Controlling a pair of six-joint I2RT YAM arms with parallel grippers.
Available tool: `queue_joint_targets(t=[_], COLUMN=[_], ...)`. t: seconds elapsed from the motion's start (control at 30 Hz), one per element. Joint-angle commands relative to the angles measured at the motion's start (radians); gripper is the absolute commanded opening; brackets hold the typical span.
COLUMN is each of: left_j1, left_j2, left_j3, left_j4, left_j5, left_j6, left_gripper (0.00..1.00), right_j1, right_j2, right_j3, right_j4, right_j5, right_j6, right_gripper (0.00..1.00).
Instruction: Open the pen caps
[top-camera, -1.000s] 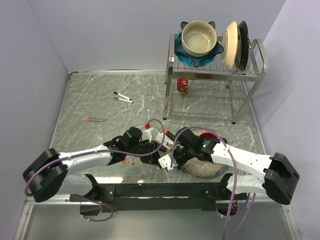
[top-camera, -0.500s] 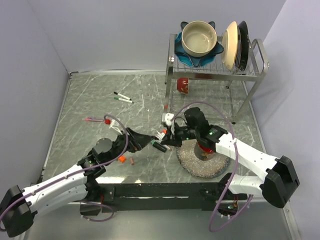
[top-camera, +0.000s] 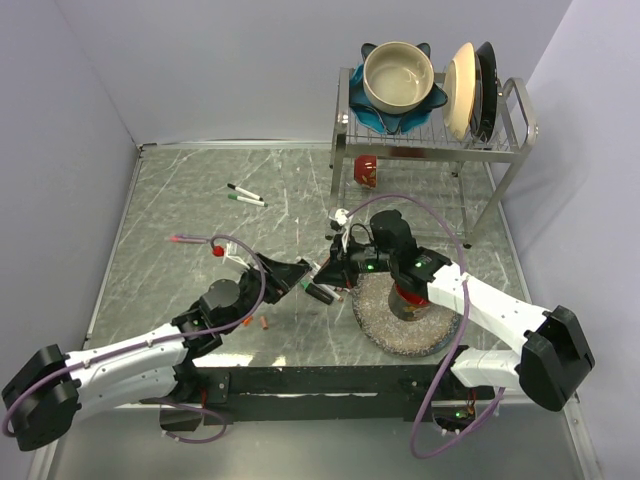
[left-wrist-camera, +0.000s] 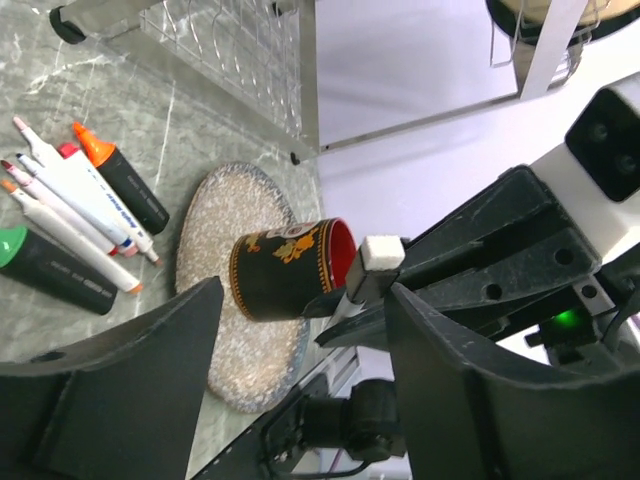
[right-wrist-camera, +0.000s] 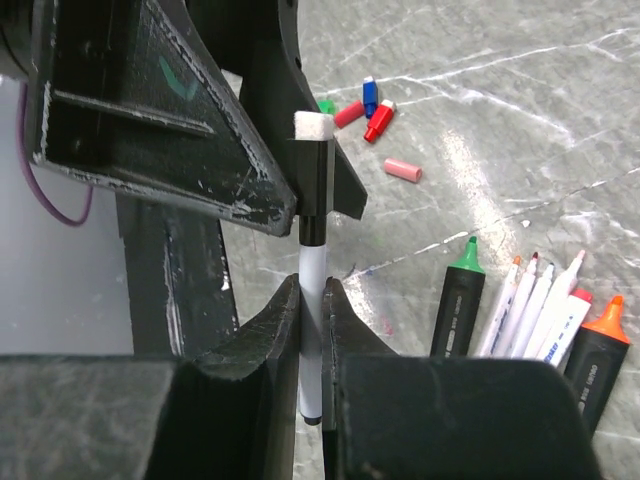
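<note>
My right gripper (right-wrist-camera: 312, 300) (top-camera: 338, 268) is shut on the white barrel of a pen (right-wrist-camera: 311, 265), which stands up from its jaws. The pen's black cap (right-wrist-camera: 313, 190) (left-wrist-camera: 360, 285), tipped with a white pad, is on. My left gripper (left-wrist-camera: 305, 292) (top-camera: 303, 269) is open, its fingers on either side of that cap, which lies nearer the right finger. Loose pen caps, red (right-wrist-camera: 380, 120), blue (right-wrist-camera: 369, 95), green (right-wrist-camera: 326, 105) and pink (right-wrist-camera: 403, 169), lie on the table. Uncapped markers lie together beside them: a green one (right-wrist-camera: 457, 295), an orange one (right-wrist-camera: 598, 345) and several slim white ones (right-wrist-camera: 530, 300).
A black and red mug (top-camera: 408, 298) stands upright on a grey mat (top-camera: 385, 335) under my right arm. Two capped pens (top-camera: 245, 195) and a pink pen (top-camera: 188, 239) lie at the back left. A dish rack (top-camera: 430, 140) with a bowl and plates stands at the back right.
The grippers were close together near the front, then both moved farther back. My left gripper opened and is around the pen, which the right gripper now holds farther back over the table.
</note>
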Motion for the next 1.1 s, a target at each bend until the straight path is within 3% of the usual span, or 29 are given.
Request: queue_joint_targets(t=[0.0, 0.17, 0.37, 0.47, 0.5, 0.53, 0.63, 0.77, 0.8, 0.93, 1.07], left_j1=[-0.026, -0.043, -0.06, -0.064, -0.064, -0.066, -0.066, -0.038, -0.009, 0.277, 0.381], left_j2=[0.019, 0.048, 0.096, 0.108, 0.108, 0.107, 0.062, -0.113, -0.148, -0.284, -0.347], left_j3=[0.061, 0.101, 0.145, 0.159, 0.165, 0.168, 0.194, 0.251, 0.248, 0.231, 0.222], left_j4=[0.06, 0.029, 0.011, -0.006, -0.014, -0.03, -0.116, -0.457, -0.483, -0.578, -0.647], left_j5=[-0.086, -0.135, -0.157, -0.163, -0.169, -0.175, -0.274, -0.569, -0.579, -0.444, -0.359], left_j6=[-0.029, -0.012, 0.0, -0.005, -0.003, -0.001, 0.021, 0.005, 0.018, 0.049, 0.066], left_gripper=[0.66, 0.59, 0.43, 0.25, 0.1, 0.02, 0.01, 0.01, 0.01, 0.01, 0.01], right_j1=[0.01, 0.021, 0.019, 0.021, 0.021, 0.021, 0.033, 0.059, 0.067, 0.107, 0.108], right_j2=[0.008, 0.02, 0.025, 0.027, 0.027, 0.03, 0.045, 0.085, 0.092, 0.12, 0.142], right_j3=[0.004, 0.007, 0.008, 0.01, 0.011, 0.011, 0.033, 0.096, 0.103, 0.12, 0.131], right_j4=[0.065, 0.056, 0.056, 0.053, 0.051, 0.046, 0.001, -0.137, -0.154, -0.191, -0.21], right_j5=[-0.004, 0.002, 0.019, 0.028, 0.028, 0.027, 0.008, -0.022, -0.024, -0.005, 0.004], right_j6=[0.041, 0.03, 0.028, 0.025, 0.022, 0.019, -0.03, -0.136, -0.163, -0.194, -0.202], right_gripper=[0.0, 0.0, 0.0, 0.0, 0.0, 0.0, 0.0, 0.0, 0.0, 0.0, 0.0])
